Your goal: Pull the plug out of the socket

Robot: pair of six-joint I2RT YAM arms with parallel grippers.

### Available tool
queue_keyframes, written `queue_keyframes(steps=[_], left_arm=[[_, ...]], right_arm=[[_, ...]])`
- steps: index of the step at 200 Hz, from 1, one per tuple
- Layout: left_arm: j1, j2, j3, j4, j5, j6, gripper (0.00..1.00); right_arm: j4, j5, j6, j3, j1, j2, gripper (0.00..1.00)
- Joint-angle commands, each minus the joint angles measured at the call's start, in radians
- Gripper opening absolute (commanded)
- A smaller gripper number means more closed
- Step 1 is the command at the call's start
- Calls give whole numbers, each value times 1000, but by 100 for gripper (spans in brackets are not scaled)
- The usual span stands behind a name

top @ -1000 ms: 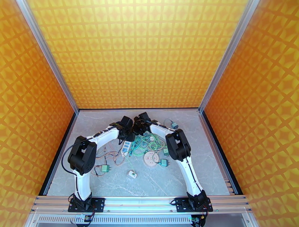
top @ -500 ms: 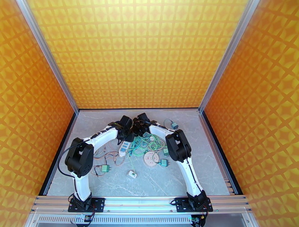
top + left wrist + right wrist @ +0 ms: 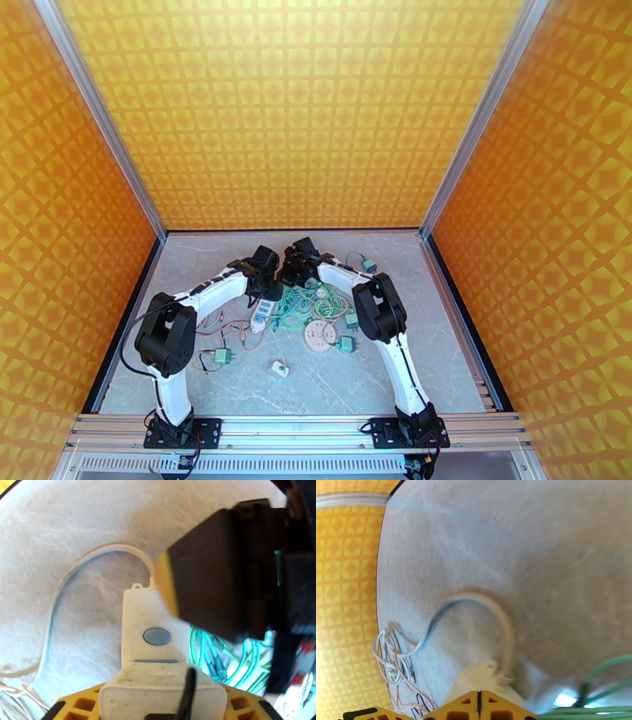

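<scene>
The socket is a white power strip (image 3: pixel 263 312) lying mid-table; in the left wrist view its end with a grey button (image 3: pixel 157 636) is near. A white plug (image 3: pixel 158 685) with a black cord sits in the strip. My left gripper (image 3: pixel 162 703) is shut on that plug, a yellow finger on each side. My right gripper (image 3: pixel 478 704) is shut, and its yellow fingertips (image 3: pixel 166 583) press down on the strip's cable end (image 3: pixel 482 676). From above, the two grippers (image 3: pixel 265 276) (image 3: pixel 294 268) meet over the strip's far end.
A tangle of green cables (image 3: pixel 304 300) lies right of the strip, beside a round white socket (image 3: pixel 320 335). Green plugs (image 3: pixel 223 356) (image 3: pixel 346 343) (image 3: pixel 368 265), a small white adapter (image 3: pixel 280 368) and thin wires (image 3: pixel 229 324) are scattered around. The strip's white cable (image 3: pixel 474 598) loops away.
The left arm's elbow has swung a little to the left and its gripper has shifted slightly over the strip. The right arm has barely moved.
</scene>
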Motion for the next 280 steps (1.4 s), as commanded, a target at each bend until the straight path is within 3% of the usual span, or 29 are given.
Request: queue_keyframes(steps=[1, 72, 150, 183, 205, 252, 280], left_arm=[[3, 26, 44, 67, -40, -8, 42], [23, 148, 152, 88, -44, 0, 43], [11, 134, 122, 84, -13, -15, 42], [8, 135, 120, 79, -5, -10, 42], [0, 143, 140, 53, -3, 23, 41], [-59, 166, 168, 1, -122, 139, 38], [-67, 169, 161, -10, -129, 138, 37]], right_arm=[[28, 34, 4, -14, -24, -66, 0], [102, -27, 85, -11, -18, -3, 0], [168, -118, 160, 41, 22, 104, 0], [126, -140, 139, 49, 23, 131, 0], [1, -84, 83, 69, 28, 146, 0], [-122, -6, 51, 71, 28, 164, 0], [-181, 37, 28, 90, 28, 168, 0]])
